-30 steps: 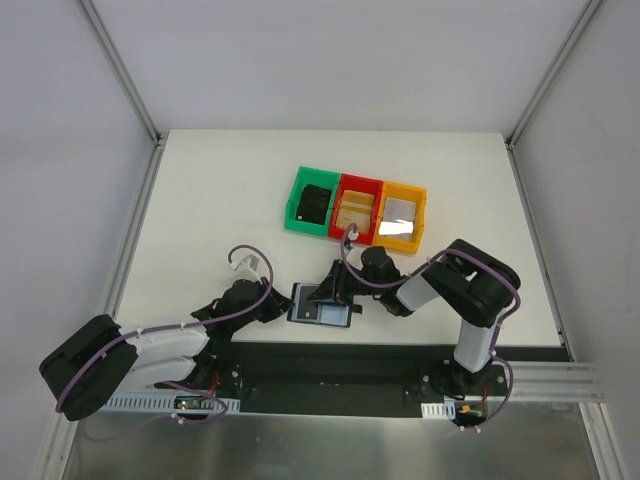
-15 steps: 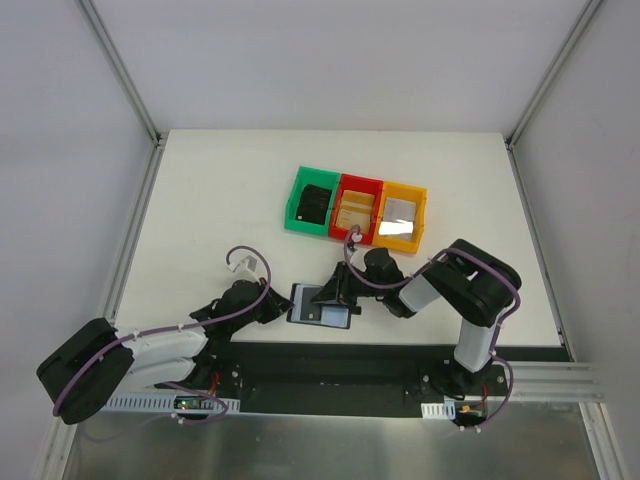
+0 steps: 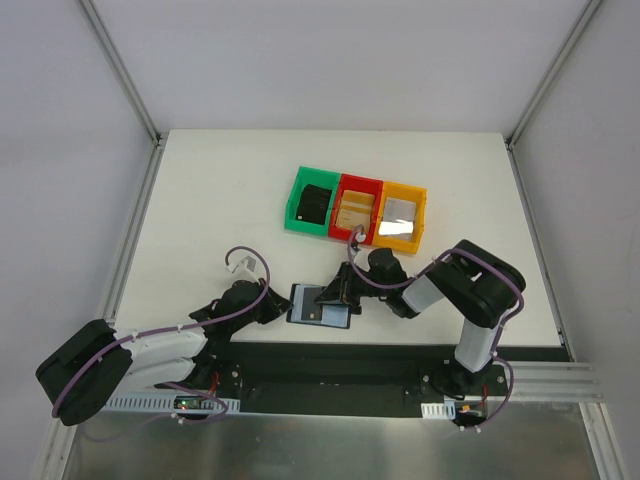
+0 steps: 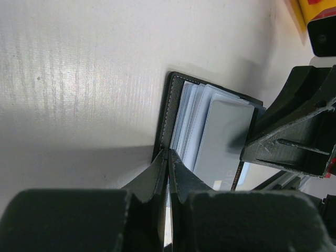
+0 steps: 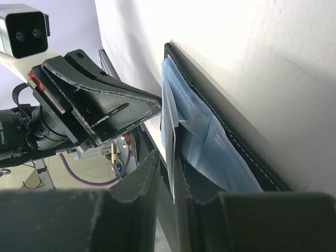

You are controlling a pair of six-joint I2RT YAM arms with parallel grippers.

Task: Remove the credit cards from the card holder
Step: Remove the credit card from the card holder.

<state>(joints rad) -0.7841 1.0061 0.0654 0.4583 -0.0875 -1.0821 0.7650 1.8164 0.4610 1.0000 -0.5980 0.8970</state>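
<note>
- Tabletop (image 3: 200, 200): white. I see three bins in a row, back of centre: green bin (image 3: 297, 200), red bin (image 3: 358, 182), yellow bin (image 3: 405, 189), side walls touching.
- Left gripper (image 4: 167, 157): low on the tabletop at the card holder's left side, fingers pressed together. The tips touch its stitched black edge; I can't tell if any of it is caught between them.
- Right gripper (image 5: 167, 163): at the holder's right side, facing the left one. The fingers are nearly together, with a thin pale card edge standing between them. I can't tell if they pinch it.
- Card holder (image 3: 312, 310): lies open near the middle of the near edge, between the two grippers.
- Cards (image 4: 220, 136): pale stack fanned inside the holder.
</note>
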